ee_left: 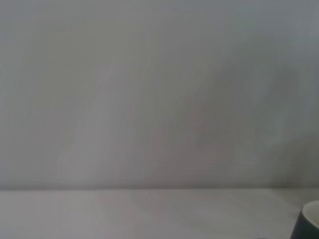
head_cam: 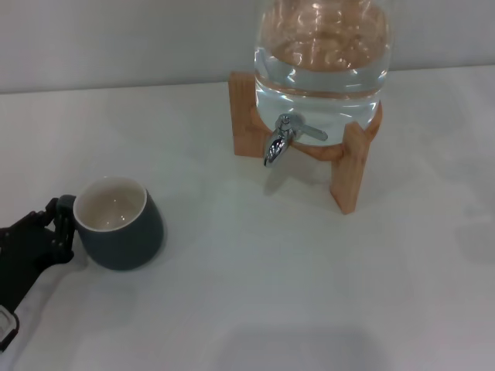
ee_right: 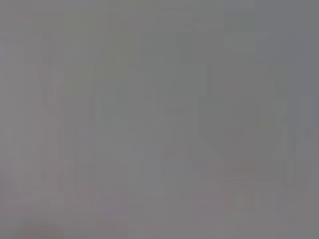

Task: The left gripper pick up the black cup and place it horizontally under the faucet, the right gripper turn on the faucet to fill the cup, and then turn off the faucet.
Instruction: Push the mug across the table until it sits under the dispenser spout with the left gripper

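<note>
The black cup [head_cam: 120, 224] stands upright on the white table at the left, its cream inside showing and its small handle turned to the left. My left gripper [head_cam: 59, 229] is low at the left edge, right against that handle. A sliver of the black cup [ee_left: 310, 223] shows in a corner of the left wrist view. The chrome faucet [head_cam: 280, 141] juts from the clear glass jug [head_cam: 321, 58], its lever lying sideways, well to the right of and behind the cup. No water runs from it. The right gripper is out of view, and the right wrist view is plain grey.
The jug holds water and rests in a wooden stand [head_cam: 352, 174] at the back. A bare white table [head_cam: 271, 294] stretches between the cup and the stand, and a pale wall rises behind.
</note>
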Controlling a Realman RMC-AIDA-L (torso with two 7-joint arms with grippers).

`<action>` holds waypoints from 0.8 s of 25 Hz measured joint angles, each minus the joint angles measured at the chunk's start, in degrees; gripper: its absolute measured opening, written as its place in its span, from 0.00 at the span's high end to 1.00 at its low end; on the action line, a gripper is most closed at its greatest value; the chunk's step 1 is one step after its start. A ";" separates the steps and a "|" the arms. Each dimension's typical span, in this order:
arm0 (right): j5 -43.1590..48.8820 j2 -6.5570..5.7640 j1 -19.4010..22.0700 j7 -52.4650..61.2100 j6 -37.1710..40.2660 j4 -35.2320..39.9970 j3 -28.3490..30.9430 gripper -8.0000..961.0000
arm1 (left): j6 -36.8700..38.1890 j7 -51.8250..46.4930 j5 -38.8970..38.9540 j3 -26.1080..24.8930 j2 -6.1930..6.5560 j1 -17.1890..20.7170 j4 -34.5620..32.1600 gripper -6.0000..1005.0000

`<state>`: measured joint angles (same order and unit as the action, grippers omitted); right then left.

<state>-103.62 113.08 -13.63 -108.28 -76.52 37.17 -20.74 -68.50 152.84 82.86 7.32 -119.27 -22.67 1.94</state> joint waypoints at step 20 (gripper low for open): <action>0.00 -0.03 0.23 0.00 0.00 -0.09 0.00 0.12 | -1.63 -0.86 -1.74 0.06 -0.02 -3.73 0.07 0.85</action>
<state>-103.62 113.05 -13.39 -108.28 -76.52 37.08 -20.74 -70.12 151.99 81.12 7.38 -119.29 -26.40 2.01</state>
